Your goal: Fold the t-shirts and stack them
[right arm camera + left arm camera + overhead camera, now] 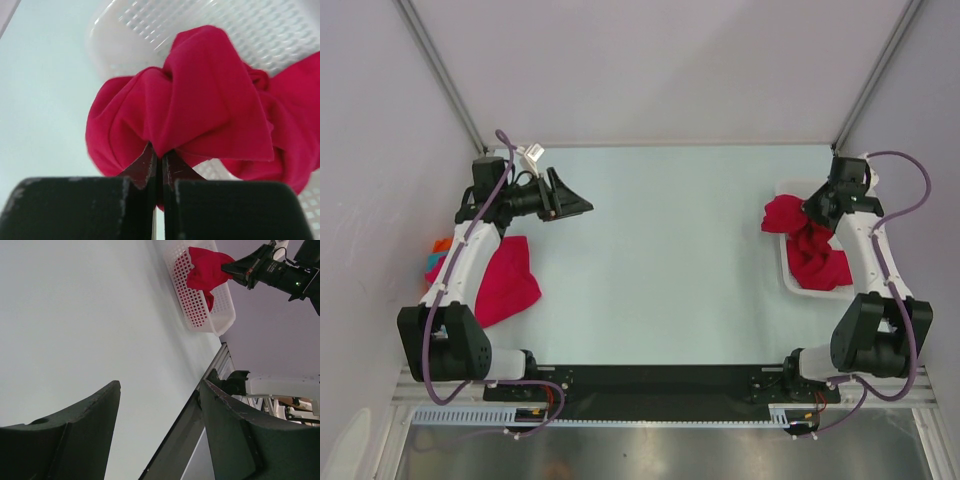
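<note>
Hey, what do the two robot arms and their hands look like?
The left arm and right arm have white links, black joints and bases, and a looping purple cable each. The left hand and right hand are black, with broad fingers tapering to the tips.

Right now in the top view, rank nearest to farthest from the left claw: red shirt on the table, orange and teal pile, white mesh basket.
1. Red shirt on the table, on the left, just toward the bases from the left claw.
2. Orange and teal pile, at the far-left table edge.
3. White mesh basket, across the table on the right.
</note>
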`<state>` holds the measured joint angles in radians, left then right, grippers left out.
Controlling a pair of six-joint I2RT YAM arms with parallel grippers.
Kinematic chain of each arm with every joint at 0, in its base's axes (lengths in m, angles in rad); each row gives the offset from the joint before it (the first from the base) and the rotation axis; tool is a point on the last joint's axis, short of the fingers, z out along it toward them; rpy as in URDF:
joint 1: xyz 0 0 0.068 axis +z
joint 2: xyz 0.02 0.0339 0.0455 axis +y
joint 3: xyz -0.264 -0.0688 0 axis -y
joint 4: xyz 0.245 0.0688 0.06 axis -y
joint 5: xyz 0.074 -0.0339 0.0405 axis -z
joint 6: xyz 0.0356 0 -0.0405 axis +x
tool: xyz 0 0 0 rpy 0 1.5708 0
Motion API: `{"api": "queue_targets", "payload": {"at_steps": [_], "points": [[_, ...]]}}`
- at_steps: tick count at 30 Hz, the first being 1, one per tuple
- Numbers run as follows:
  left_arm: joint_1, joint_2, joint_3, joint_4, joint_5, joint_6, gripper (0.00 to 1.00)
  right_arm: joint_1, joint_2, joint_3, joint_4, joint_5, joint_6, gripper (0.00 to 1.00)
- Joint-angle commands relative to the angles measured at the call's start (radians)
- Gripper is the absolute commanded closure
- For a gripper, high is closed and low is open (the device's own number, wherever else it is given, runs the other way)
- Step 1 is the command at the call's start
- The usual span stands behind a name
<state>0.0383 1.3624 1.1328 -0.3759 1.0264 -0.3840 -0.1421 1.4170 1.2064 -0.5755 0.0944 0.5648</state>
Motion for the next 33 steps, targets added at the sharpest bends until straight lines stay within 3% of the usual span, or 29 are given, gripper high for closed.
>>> {"api": "queue_targets", "payload": {"at_steps": [1,6,10,16,21,25,33], "points": [[0.011,-0.013,0.008,0.035,0.044,0.004,0.3,-0.031,-0.11,-0.018,0.006,0.148,0.032,1.0],[0.011,-0.002,0.005,0.045,0.05,0.004,0.3,-0.07,-0.174,-0.082,0.026,0.261,0.047,1.0],[0.012,0.001,0.001,0.049,0.057,0.004,0.3,-0.077,-0.17,-0.142,0.059,0.255,0.037,1.0],[0.02,0.0,-0.001,0.051,0.067,0.003,0.3,-0.073,0.003,-0.142,0.025,0.19,0.03,1.0],[0.032,0.004,-0.002,0.049,0.077,0.002,0.3,-0.01,0.185,-0.102,0.034,0.022,-0.045,1.0],[0.034,0.009,-0.001,0.054,0.074,-0.009,0.3,0.138,0.363,0.005,-0.039,-0.067,-0.118,1.0],[0.043,0.018,-0.004,0.057,0.07,-0.016,0.3,0.505,0.493,0.129,-0.023,-0.188,-0.077,1.0]]}}
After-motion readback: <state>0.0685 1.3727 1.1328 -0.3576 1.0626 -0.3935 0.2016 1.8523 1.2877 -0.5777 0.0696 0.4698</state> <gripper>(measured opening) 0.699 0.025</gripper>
